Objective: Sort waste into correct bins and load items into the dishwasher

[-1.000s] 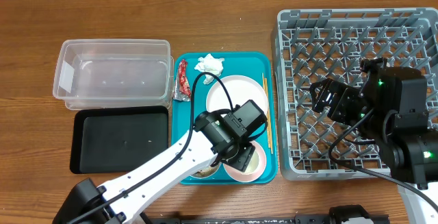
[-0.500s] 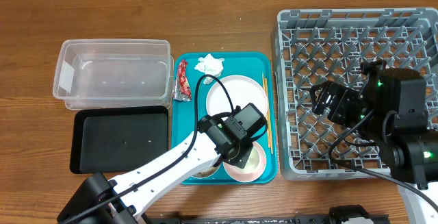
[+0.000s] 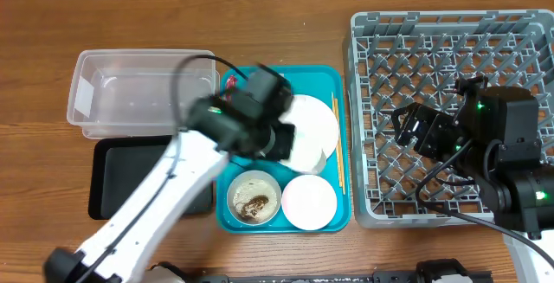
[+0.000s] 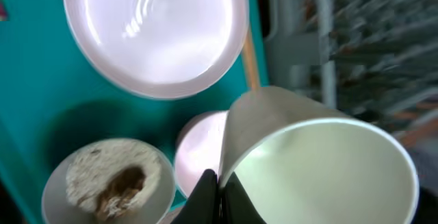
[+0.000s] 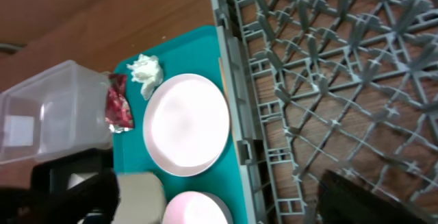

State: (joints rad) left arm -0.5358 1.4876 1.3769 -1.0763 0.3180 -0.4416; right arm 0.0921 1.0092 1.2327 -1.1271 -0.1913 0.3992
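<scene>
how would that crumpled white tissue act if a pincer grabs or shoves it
The crumpled white tissue looks soft and light, so it would probably squash in a grip rather than resist. Loose on the smooth teal tray, it would likely slide or tumble when pushed.

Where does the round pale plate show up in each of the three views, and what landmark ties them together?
Overhead: plate in the middle of the teal tray, left side hidden by the left arm.
Left wrist: top left, above the held white cup.
Right wrist: left of centre.
Shared landmark: the teal tray beneath it everywhere.
</scene>
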